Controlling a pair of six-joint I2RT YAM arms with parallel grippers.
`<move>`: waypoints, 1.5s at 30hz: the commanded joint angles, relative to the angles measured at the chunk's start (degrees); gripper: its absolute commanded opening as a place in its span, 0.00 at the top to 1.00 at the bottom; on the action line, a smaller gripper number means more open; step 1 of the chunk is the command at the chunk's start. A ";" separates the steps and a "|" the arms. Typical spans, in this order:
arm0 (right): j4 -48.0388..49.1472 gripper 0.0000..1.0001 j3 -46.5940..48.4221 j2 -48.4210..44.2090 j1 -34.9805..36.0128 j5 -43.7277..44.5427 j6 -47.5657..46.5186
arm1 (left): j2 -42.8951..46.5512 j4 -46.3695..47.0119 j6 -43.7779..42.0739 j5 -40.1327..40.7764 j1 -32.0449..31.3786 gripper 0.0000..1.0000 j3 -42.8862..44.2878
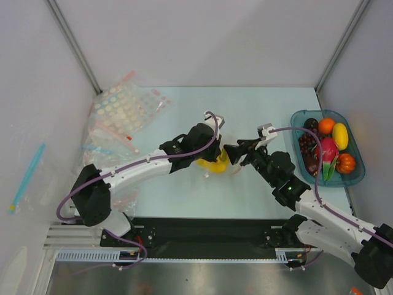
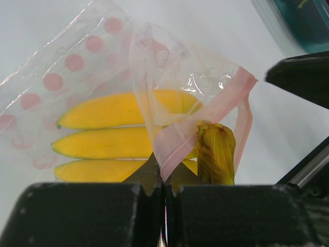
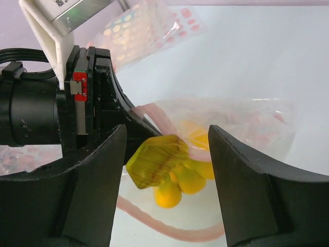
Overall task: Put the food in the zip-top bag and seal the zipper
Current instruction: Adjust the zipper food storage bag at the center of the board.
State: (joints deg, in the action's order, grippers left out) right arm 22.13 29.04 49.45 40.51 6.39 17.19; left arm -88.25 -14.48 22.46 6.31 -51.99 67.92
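One banana bunch (image 2: 118, 128) is lying stem-out in the zip-top bag (image 2: 77, 62). The left gripper (image 2: 164, 177) is pinching the zipper (image 2: 205, 116) and the right gripper (image 3: 167, 136) is gaping empty. A careless retreat could be snagging the stem (image 2: 216, 152).

Pale mint surface (image 1: 184, 196), matte, evenly lit, shadows soft; white wall panels on three sides: back wall (image 1: 202, 37), left wall (image 1: 31, 92), right wall (image 1: 374, 92); grey metal posts in both far corners, left post (image 1: 72, 44), right post (image 1: 344, 44); black base plate (image 1: 202, 230) along the near edge; white slotted rail (image 1: 202, 259) just below it; brushed metal sheet (image 1: 202, 279) nearest the camera.
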 commanded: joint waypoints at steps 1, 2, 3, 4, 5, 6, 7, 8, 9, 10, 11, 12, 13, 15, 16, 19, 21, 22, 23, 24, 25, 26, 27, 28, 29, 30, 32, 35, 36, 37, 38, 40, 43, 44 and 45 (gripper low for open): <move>2.30 0.30 0.23 0.38 -0.96 -8.84 -1.80 | 1.59 2.97 -1.98 -1.65 -1.27 1.00 0.28; 2.48 0.29 0.06 0.38 -0.87 -9.64 -2.51 | 1.67 2.71 -2.07 -1.56 -1.62 1.00 0.54; 2.48 0.28 0.05 0.47 -0.87 -10.60 -2.60 | 1.68 2.70 -2.07 -1.56 -1.80 1.00 0.63; 2.13 0.28 0.14 0.56 -0.87 -10.87 -2.69 | 1.76 2.62 -2.15 -1.65 -1.89 1.00 0.63; 2.04 0.27 0.23 0.65 -0.96 -10.96 -2.69 | 1.85 2.61 -2.24 -1.65 -1.98 1.00 0.72; 1.87 0.27 0.40 0.99 -0.96 -11.49 -2.51 | 1.94 2.61 -2.16 -1.30 -1.98 1.00 0.72; 1.95 0.27 0.49 1.26 -1.22 -11.93 -2.51 | 2.20 2.44 -2.07 -1.03 -1.98 1.00 0.72; 2.04 0.27 0.58 1.61 -1.40 -12.63 -2.43 | 2.38 2.35 -2.15 -0.60 -1.98 0.99 0.81; 2.13 0.28 0.67 2.31 -1.49 -14.46 -2.34 | 2.64 1.92 -2.16 0.19 -1.98 1.00 0.98; 2.13 0.29 0.76 2.49 -1.58 -15.35 -2.08 | 2.99 1.74 -2.07 0.72 -1.98 1.00 0.99; 2.21 0.30 0.76 2.84 -1.66 -16.14 -1.90 | 3.60 1.56 -2.07 1.25 -1.89 1.00 0.99; 2.22 0.30 0.76 3.28 -1.75 -17.72 -1.72 | 4.04 1.30 -2.07 1.77 -1.72 1.00 0.90; 2.65 0.31 0.84 3.81 -1.84 -18.60 -1.37 | 4.40 1.21 -1.98 2.56 -1.63 1.00 0.72; 3.35 0.31 0.85 4.34 -1.93 -21.66 -1.28 | 5.01 1.21 -1.89 2.92 -0.93 1.00 0.46; 4.14 0.31 0.85 4.86 -1.93 -22.73 -1.02 | 5.19 1.21 -1.72 2.84 -0.66 1.00 0.37; 5.37 0.32 0.93 5.13 -2.02 -26.60 -0.58 | 4.84 1.30 -1.19 2.57 0.31 1.00 0.37; 6.17 0.33 0.67 4.95 -1.93 -28.70 -0.49 | 4.49 1.30 -1.01 2.40 0.92 1.00 0.46; 6.52 0.33 0.67 5.04 -2.01 -29.33 -0.49 | 4.40 1.21 -0.84 2.40 1.10 1.00 0.46; 6.61 0.33 0.76 5.13 -2.02 -29.77 -0.49 | 4.31 1.12 -0.66 2.22 1.36 1.00 0.46; 6.52 0.33 0.84 5.30 -2.02 -30.56 -0.49 | 4.49 1.21 -0.66 2.22 1.71 1.00 0.37; 6.44 0.34 1.02 5.57 -2.10 -30.91 -0.49 | 4.66 1.21 -0.57 2.31 1.89 1.00 0.37; 6.26 0.34 1.46 6.44 -2.10 -31.78 -0.49 | 5.01 1.38 -0.57 2.31 2.06 1.00 0.02; 5.65 0.34 1.81 6.80 -2.10 -31.97 -0.40 | 5.19 1.56 -0.57 2.39 2.06 1.00 0.02; 5.21 0.34 2.33 7.58 -2.10 -32.23 -0.40 | 5.63 1.39 -0.75 2.48 2.06 1.00 0.02; 4.86 0.33 2.78 8.29 -2.10 -32.58 -0.49 | 5.80 1.30 -0.92 2.66 2.06 1.00 0.02; 4.59 0.34 3.65 9.86 -2.10 -33.80 -0.23 | 6.15 1.30 -0.92 3.09 2.06 1.00 -0.07; 4.85 0.33 4.27 11.27 -1.93 -36.35 -0.14 | 6.95 1.47 -1.10 3.27 2.06 1.00 -0.42; 3.63 0.33 5.76 13.30 -1.66 -37.77 -0.75 | 7.47 1.21 -1.36 3.98 2.06 1.00 -0.51; 2.93 0.33 6.20 13.56 -1.40 -37.68 -1.02 | 7.39 1.21 -1.45 4.33 2.06 1.00 -0.51; 2.57 0.33 6.29 13.57 -1.14 -37.51 -1.45 | 7.48 1.12 -1.45 4.42 2.06 1.00 -0.42; 2.39 0.33 6.38 13.48 -0.96 -37.16 -1.72 | 7.39 1.12 -1.45 4.42 2.15 1.00 -0.42; 1.25 0.34 6.56 12.78 -0.70 -36.11 -2.51 | 7.48 1.03 -1.45 4.33 2.06 1.00 -0.33; 0.37 0.35 6.47 11.64 -0.08 -34.17 -3.21 | 7.56 0.95 -1.54 5.03 2.06 1.00 -0.59; 0.11 0.35 6.30 11.11 0.18 -31.99 -3.39 | 7.48 0.95 -1.54 5.12 2.06 1.00 -0.42; -0.15 0.35 6.12 10.50 0.27 -30.66 -3.48 | 7.39 0.86 -1.54 5.12 2.06 1.00 -0.33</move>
State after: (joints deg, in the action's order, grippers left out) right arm 22.24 32.84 62.50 40.18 -27.59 15.20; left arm -83.13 -15.55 20.95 10.33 -50.11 67.22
